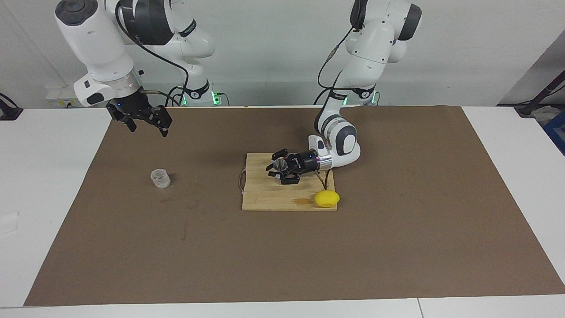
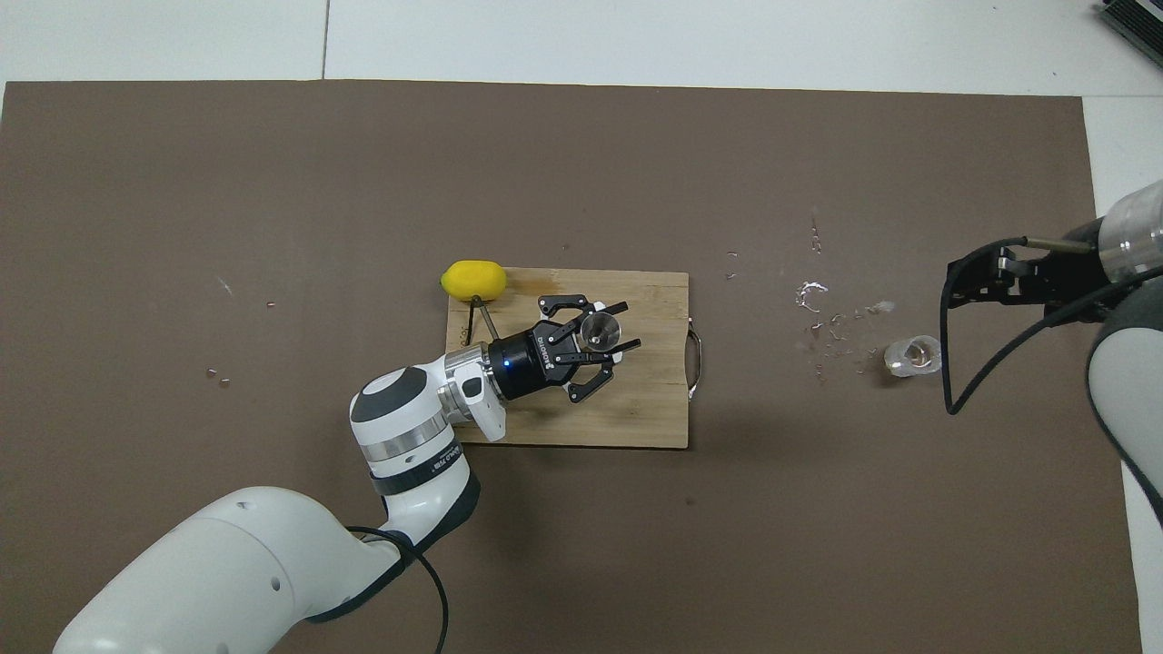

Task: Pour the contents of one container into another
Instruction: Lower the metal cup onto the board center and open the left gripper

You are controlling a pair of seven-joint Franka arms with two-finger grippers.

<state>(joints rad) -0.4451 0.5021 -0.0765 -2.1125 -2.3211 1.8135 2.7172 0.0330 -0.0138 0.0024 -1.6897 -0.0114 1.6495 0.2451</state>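
Metal jigger (image 2: 595,331) stands on the cutting board (image 2: 636,418), left gripper (image 2: 607,338) half-open around it, seemingly letting go; right gripper (image 1: 148,128) waits spread wide above the glass cup (image 1: 160,178); next we'd back off cleanly.

1. The left arm comes down from its base, bends sharply at the elbow, and lies low with its forearm almost level.
2. Its wrist is turned sideways, toward the right arm's end of the table.
3. The left gripper (image 1: 278,169) (image 2: 607,341) points sideways, close to the surface, with its fingers parted.
4. The right arm stands raised at its own end of the table and waits, its forearm slanting downward.
5. The right gripper (image 1: 148,128) (image 2: 954,282) hangs in the air, pointing down and slightly toward the table's middle, with its fingers spread wide and nothing between them.
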